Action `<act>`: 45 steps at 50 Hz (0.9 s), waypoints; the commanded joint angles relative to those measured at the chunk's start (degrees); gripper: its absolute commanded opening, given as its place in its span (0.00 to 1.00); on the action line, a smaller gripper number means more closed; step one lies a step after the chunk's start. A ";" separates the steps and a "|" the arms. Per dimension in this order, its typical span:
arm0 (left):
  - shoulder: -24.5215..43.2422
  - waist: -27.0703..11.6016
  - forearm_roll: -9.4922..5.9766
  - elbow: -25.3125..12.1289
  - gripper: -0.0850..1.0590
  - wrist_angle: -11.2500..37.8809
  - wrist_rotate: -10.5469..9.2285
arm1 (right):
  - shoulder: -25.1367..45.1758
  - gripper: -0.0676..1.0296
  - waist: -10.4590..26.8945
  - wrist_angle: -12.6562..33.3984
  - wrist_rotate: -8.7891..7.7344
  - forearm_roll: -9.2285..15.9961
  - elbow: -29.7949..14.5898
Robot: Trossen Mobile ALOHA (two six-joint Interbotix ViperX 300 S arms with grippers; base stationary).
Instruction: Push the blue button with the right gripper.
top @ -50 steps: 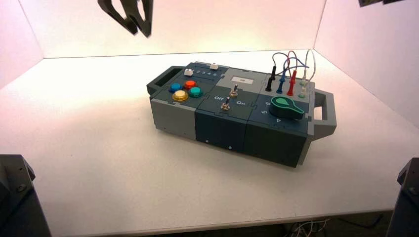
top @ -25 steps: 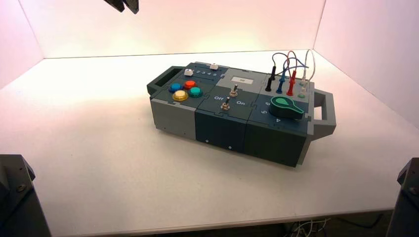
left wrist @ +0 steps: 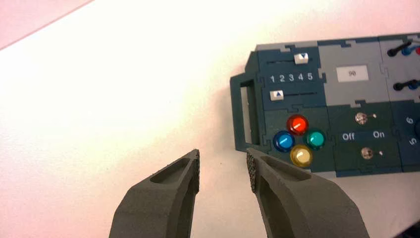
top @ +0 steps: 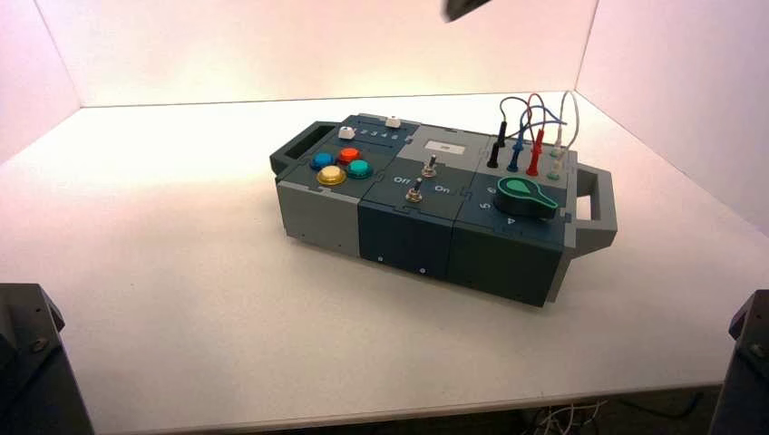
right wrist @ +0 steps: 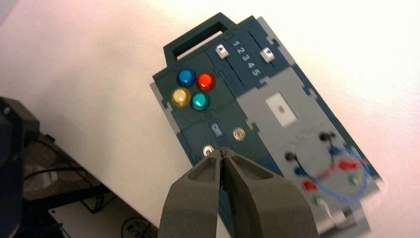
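Note:
The blue button (top: 321,160) sits in a cluster of round buttons at the left end of the box (top: 408,236), beside the red (top: 348,154), yellow (top: 330,175) and teal (top: 359,168) ones. It also shows in the left wrist view (left wrist: 284,142) and the right wrist view (right wrist: 185,77). My right gripper (right wrist: 222,152) is shut and empty, high above the box over the toggle switches, well away from the blue button. Only a dark tip of it (top: 462,7) shows at the top of the high view. My left gripper (left wrist: 223,161) is open and empty, high above the table to the left of the box.
The box also bears two white sliders (left wrist: 300,58), two toggle switches (top: 422,179) marked Off and On, a green knob (top: 526,195) and plugged wires (top: 530,136) at its right end. White walls enclose the table on three sides. Dark arm bases (top: 27,362) stand at the front corners.
The left gripper has risen out of the high view's top left. A dark gripper tip has come into view at the top centre from the right.

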 commanded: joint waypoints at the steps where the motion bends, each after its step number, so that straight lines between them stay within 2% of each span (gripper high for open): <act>1: -1.14 0.26 0.00 -0.79 0.53 -0.79 0.18 | 5.45 0.04 2.29 -1.41 -0.09 0.18 -5.19; 12: -1.76 0.62 0.09 -0.62 0.53 -1.49 0.18 | 17.75 0.04 5.71 -1.32 -0.26 -0.09 -13.10; 22: -2.90 1.93 0.09 0.00 0.53 -2.90 0.26 | 26.37 0.04 6.06 -0.44 -0.70 -0.26 -18.72; 45: -4.31 3.34 0.09 0.18 0.53 -3.52 0.26 | 34.72 0.04 7.29 1.58 -1.41 -0.44 -24.35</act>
